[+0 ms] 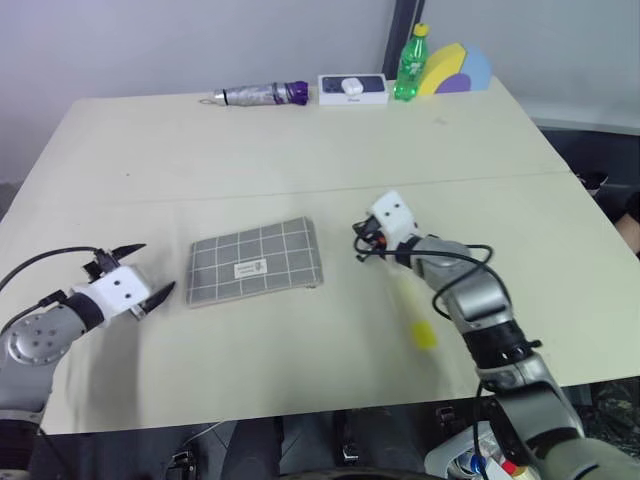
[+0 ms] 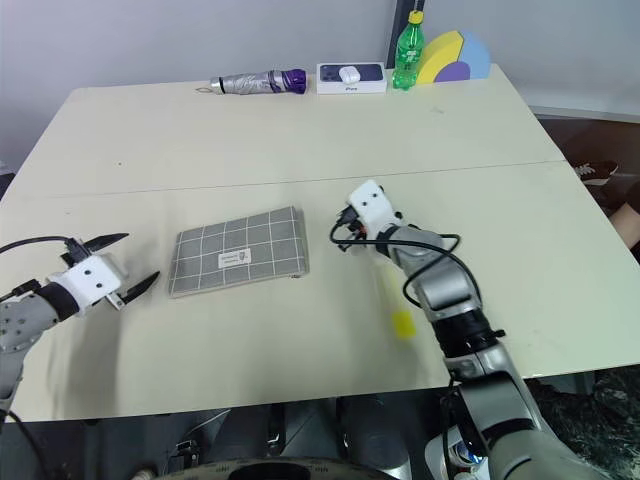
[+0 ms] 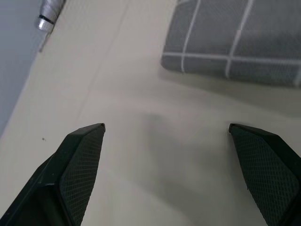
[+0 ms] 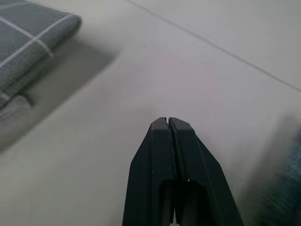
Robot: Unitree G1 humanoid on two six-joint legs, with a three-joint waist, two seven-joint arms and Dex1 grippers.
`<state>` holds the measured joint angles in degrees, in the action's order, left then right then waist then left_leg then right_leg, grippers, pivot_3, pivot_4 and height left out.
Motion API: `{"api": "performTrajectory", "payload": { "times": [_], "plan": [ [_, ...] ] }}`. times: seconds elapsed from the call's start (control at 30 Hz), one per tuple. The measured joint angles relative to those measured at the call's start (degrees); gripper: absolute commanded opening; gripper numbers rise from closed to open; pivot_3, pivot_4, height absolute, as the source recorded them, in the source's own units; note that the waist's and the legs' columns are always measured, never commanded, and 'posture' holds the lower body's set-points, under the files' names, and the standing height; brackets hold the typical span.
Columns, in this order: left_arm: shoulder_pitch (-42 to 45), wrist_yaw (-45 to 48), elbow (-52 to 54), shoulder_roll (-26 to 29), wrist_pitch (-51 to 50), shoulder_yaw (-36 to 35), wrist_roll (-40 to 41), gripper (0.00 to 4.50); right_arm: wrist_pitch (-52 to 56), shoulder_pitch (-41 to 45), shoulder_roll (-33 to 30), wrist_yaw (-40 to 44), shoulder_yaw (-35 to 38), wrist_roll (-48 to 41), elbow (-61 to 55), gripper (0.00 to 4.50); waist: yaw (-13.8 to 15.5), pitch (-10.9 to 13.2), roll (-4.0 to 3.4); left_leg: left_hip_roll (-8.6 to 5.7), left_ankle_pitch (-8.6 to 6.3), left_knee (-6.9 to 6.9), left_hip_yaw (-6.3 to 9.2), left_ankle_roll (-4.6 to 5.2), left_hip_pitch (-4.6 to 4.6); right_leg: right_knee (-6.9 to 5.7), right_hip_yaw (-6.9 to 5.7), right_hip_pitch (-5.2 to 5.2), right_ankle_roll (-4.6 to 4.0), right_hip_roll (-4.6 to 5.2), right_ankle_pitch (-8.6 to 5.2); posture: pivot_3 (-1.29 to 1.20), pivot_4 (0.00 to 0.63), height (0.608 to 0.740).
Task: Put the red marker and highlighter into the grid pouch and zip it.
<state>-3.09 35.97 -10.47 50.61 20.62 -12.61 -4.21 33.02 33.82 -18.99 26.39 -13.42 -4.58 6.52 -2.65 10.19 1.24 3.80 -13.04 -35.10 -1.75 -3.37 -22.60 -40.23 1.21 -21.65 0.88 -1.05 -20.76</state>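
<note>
Highlighter [image 1: 424,334]: stubby stick with bright yellow cap, blurred, lying on the near part of the pale beige worktop [image 1: 300,150], beside the right forearm, toward the near edge.
Left gripper [image 1: 140,272]: white block with two black pointed fingers, jaws spread wide, nothing between them; poised just left of the pouch, apart from it, aimed at its short left edge.
Left wrist view: two black textured fingertips [image 3: 80,165] far apart over bare worktop, corner of the pouch ahead.
Grid pouch [image 1: 256,260]: flat rectangular grey fabric pouch with white grid lines and a small white label in the middle; lying flat near the worktop's centre, between the two grippers, touched by neither.
Right gripper [image 4: 168,123]: black fingers pressed together, jaws fully closed, empty; hanging just right of the pouch over bare worktop, pointing toward the pouch's right end.
Red marker: cannot tell where.
Folded umbrella [image 1: 262,94]: silver with purple tip, lying at the far edge, left of the box.
Box [image 1: 352,89]: white-and-navy, flat, at the far edge between umbrella and bottle.
Bottle [image 1: 411,64]: green plastic with yellow cap, upright, just right of the box.
Foam shape [image 1: 455,70]: yellow, purple and blue arched piece, just right of the bottle at the far corner.
</note>
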Motion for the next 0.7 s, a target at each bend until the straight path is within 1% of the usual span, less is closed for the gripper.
{"api": "performTrajectory", "payload": {
  "times": [0.13, 0.27, 0.47, 0.7],
  "plan": [
    [-1.73, 1.4, -2.36, 3.26, 4.78, -0.36, 0.37, 4.5, -1.27, 1.03, 2.71, 0.18, -2.23, 1.99, 3.49, 0.05, 0.04, -0.01, 0.01, -0.01, -0.01, 0.0, -0.05, 0.02, -0.01, 0.0, -0.01, -0.02, 0.01, 0.09, 0.0, 0.0, 0.15, 0.74],
    [0.0, 1.53, -5.6, 4.27, 9.22, 0.79, -1.1, 4.5, -2.49, 2.89, 4.36, 0.53, -2.19, 3.04, 6.92, 0.05, -0.02, -0.01, 0.02, -0.01, -0.01, -0.02, -0.06, 0.02, 0.05, -0.01, -0.01, 0.02, 0.02, 0.09, 0.08, 0.0, 0.15, 0.74],
    [9.71, -0.45, -13.63, 4.12, 19.73, 7.22, -7.6, 4.5, -4.15, 5.77, 5.98, 0.94, -2.16, 4.47, 11.81, 0.05, 0.31, -0.07, 0.01, -0.05, -0.01, -0.05, -0.12, 0.02, 0.08, -0.02, -0.02, 0.09, 0.1, 0.16, 0.13, 0.0, 0.15, 0.74],
    [17.71, -0.99, -23.03, 3.78, 29.34, 12.77, -9.53, 4.5, -5.03, 8.89, 8.19, 1.86, -2.39, 6.16, 16.06, 0.05, 0.23, -0.09, 0.0, -0.06, -0.01, -0.06, -0.15, 0.02, 0.09, -0.02, -0.01, 0.09, 0.13, 0.16, 0.15, 0.0, 0.15, 0.74]
  ]
}}
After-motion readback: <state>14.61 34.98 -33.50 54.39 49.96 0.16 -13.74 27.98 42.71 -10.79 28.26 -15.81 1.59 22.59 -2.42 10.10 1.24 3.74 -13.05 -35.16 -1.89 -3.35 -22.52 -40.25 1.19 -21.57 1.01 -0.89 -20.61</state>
